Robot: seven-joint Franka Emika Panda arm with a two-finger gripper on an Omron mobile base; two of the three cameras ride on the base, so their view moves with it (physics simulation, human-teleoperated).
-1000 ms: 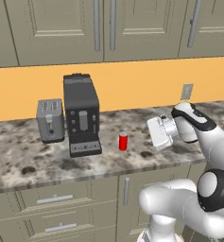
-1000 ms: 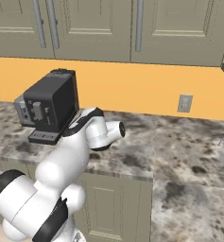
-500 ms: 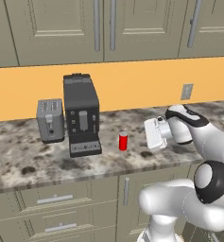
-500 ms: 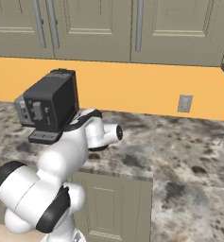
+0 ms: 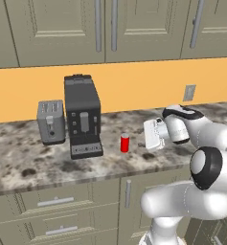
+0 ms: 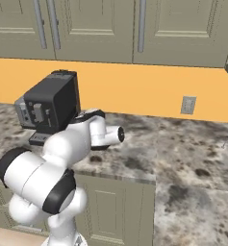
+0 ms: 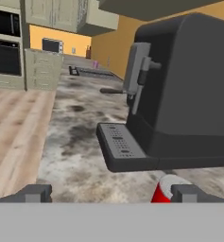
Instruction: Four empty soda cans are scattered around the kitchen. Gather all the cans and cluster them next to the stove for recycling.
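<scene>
The red soda can [image 5: 125, 143] stands upright on the bench [image 5: 33, 162], just beside the coffee machine [image 5: 82, 116], back from the front edge. My hand [image 5: 146, 134] has crept closer over the last second, fingers [image 7: 36, 194] spread wide, nothing gripped. I judge the pickup imminent, with the stove far off.

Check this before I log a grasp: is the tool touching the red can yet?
Apart. The left base view shows bare counter between the red can and the open tool.
</scene>
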